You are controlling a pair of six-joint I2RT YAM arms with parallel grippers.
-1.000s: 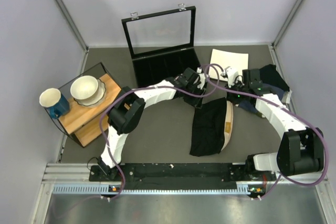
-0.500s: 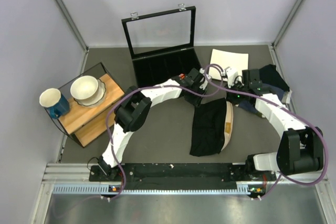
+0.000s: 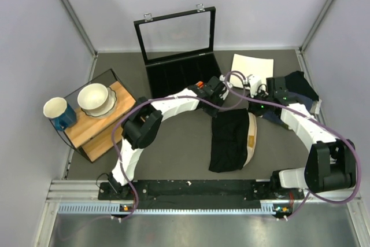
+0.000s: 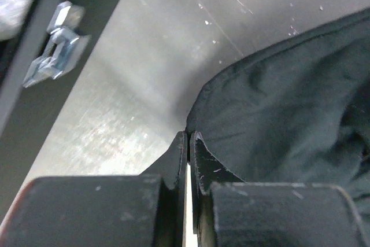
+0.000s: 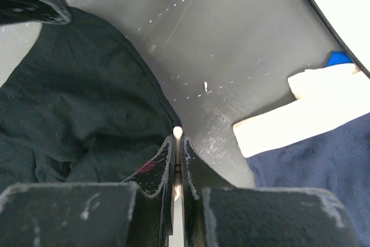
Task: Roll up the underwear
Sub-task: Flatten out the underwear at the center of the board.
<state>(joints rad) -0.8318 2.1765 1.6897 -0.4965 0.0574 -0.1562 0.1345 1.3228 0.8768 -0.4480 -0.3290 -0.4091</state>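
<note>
The black underwear (image 3: 230, 140) lies flat on the table in the top view, its pale beige waistband (image 3: 252, 134) along the right edge. My left gripper (image 3: 218, 108) is at its far left corner. In the left wrist view the left gripper (image 4: 189, 135) is shut on the edge of the black fabric (image 4: 283, 102). My right gripper (image 3: 252, 109) is at the far right corner by the waistband. In the right wrist view the right gripper (image 5: 177, 137) is shut on the underwear (image 5: 81, 96), with a pale bit of waistband showing at the tips.
An open black case with a glass lid (image 3: 176, 56) stands just behind the left gripper; its latch (image 4: 56, 50) shows nearby. A white plate (image 3: 252, 65) and a navy garment (image 3: 298, 88) lie at the back right. A wooden board with a bowl (image 3: 95, 99) and a mug (image 3: 58, 111) sits at the left.
The left arm's wrist has shifted a little toward the far side and the case. The underwear's far edge has barely moved. The right arm is still.
</note>
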